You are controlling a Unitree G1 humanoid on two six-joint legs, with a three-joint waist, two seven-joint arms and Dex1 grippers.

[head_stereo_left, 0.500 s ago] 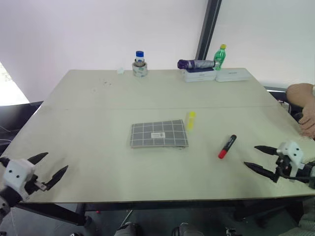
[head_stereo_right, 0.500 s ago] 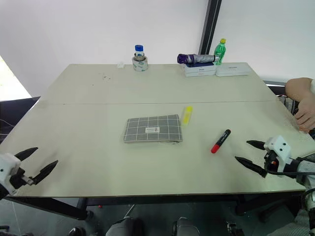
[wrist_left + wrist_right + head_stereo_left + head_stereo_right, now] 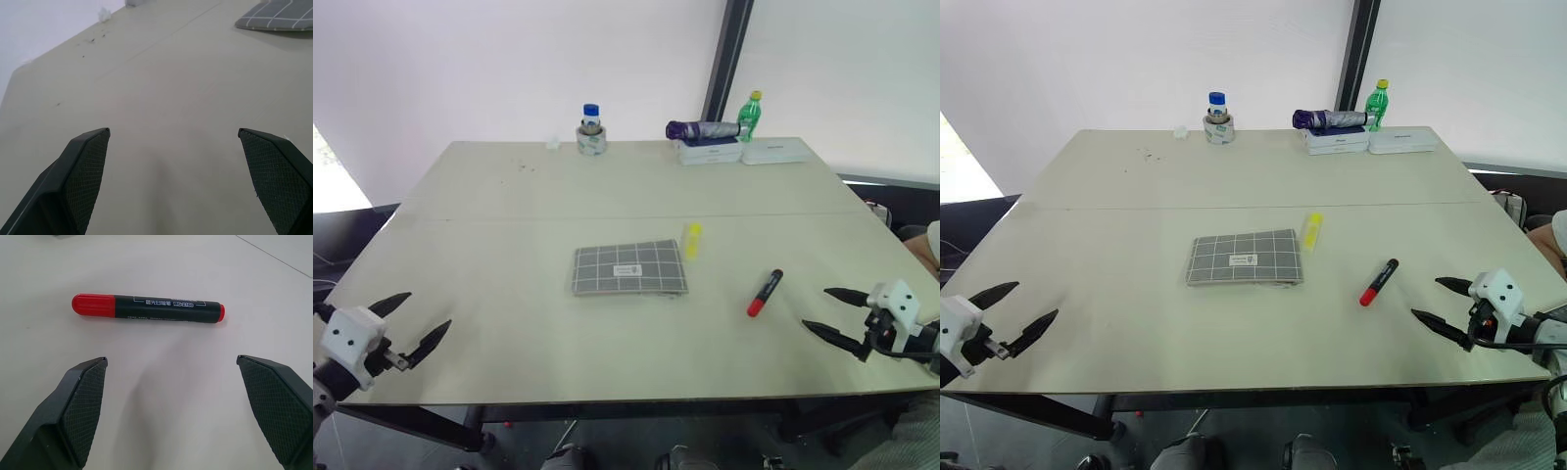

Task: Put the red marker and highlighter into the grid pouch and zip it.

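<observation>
Head cam, table (image 3: 509,245): I see the grid pouch (image 3: 629,268) lying flat mid-table, label side up.
Head cam, highlighter (image 3: 692,239): just beside the pouch's far right corner, not in it.
Head cam, red marker (image 3: 765,292): right of the pouch, well apart from it, red end toward me.
Head cam, left gripper (image 3: 411,323): at the near left edge, fingers spread wide, holding nothing, far from the pouch.
Head cam, right gripper (image 3: 832,313): at the near right edge, fingers spread wide, empty, near the marker but not touching.
Head cam, far edge: I count a blue-capped jar (image 3: 591,128), a green bottle (image 3: 751,114), a purple folded umbrella (image 3: 703,128) on white boxes (image 3: 744,150).
Left wrist: fingers (image 3: 80,171) parted over bare tabletop; a pouch corner shows ahead.
Right wrist: fingers (image 3: 80,406) parted, marker lies crosswise just ahead, clear of both tips.
</observation>
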